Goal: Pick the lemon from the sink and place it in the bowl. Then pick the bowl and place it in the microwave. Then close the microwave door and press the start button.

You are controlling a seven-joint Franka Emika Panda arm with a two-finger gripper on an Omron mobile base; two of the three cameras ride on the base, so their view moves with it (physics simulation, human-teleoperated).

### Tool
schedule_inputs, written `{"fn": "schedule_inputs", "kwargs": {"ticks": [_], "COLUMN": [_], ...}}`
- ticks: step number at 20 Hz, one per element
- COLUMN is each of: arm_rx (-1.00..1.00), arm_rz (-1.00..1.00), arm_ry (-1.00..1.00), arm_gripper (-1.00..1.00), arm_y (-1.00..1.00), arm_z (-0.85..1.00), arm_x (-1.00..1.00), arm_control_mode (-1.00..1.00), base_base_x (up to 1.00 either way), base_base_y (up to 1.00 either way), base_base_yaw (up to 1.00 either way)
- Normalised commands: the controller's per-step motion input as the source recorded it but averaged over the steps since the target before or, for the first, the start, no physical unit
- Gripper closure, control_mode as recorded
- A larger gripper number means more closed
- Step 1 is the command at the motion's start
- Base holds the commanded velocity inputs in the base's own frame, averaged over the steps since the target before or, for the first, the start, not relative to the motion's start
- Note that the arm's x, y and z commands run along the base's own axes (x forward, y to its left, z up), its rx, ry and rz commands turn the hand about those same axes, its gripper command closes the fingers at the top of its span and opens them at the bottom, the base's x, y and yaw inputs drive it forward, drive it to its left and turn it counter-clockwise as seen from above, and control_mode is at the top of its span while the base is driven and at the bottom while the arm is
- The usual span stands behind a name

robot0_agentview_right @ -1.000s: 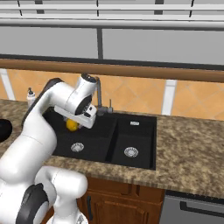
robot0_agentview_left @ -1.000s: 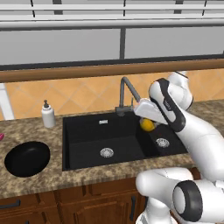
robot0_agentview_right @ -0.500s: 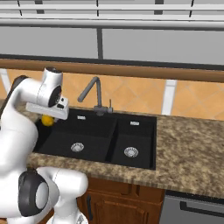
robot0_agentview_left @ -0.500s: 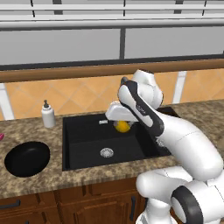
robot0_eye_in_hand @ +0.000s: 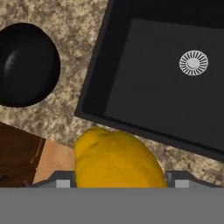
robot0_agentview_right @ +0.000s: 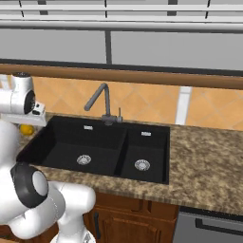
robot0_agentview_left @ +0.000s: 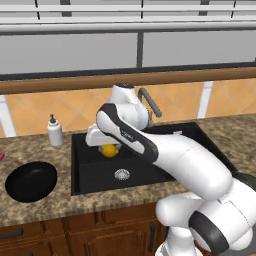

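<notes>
- Far left of the sink, the bowl sits on the bench, glossy, rigid, probably slick; take it by the rim.
- The pincer hangs above the sink's left basin, jaws closed on the lemon.
- Lemon looks light, firm, round, liable to roll: squeeze across its middle.

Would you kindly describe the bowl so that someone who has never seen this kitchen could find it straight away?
Start at the black double-basin sink set in the speckled granite counter. Look along the counter to its left, past the sink's rim and in front of the white soap bottle: the bowl sits there alone. It is wide, shallow, round and glossy black, far bigger than the yellow lemon held over the sink.
</notes>
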Motion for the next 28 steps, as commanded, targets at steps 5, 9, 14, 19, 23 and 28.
{"fn": "schedule_inputs", "kwargs": {"ticks": [5,9,14,19,23,28], "arm_rx": [0.00,-0.06,-0.05,-0.03,0.00,-0.02], "arm_rz": [0.00,0.00,0.00,0.00,0.00,0.00], "arm_ry": [0.04,0.01,0.00,0.00,0.00,0.00], "arm_gripper": [1.00,1.00,1.00,1.00,1.00,1.00], "arm_y": [1.00,1.00,0.88,0.76,0.69,0.65], "arm_z": [-0.01,-0.15,-0.21,-0.23,-0.28,-0.25], "arm_x": [0.24,0.22,0.21,0.23,0.30,0.21], "arm_control_mode": [-1.00,-1.00,-1.00,-1.00,-1.00,-1.00], "base_base_x": [0.00,0.00,0.00,0.00,0.00,0.00], "base_base_y": [0.00,0.00,0.00,0.00,0.00,0.00], "base_base_yaw": [0.00,0.00,0.00,0.00,0.00,0.00]}}
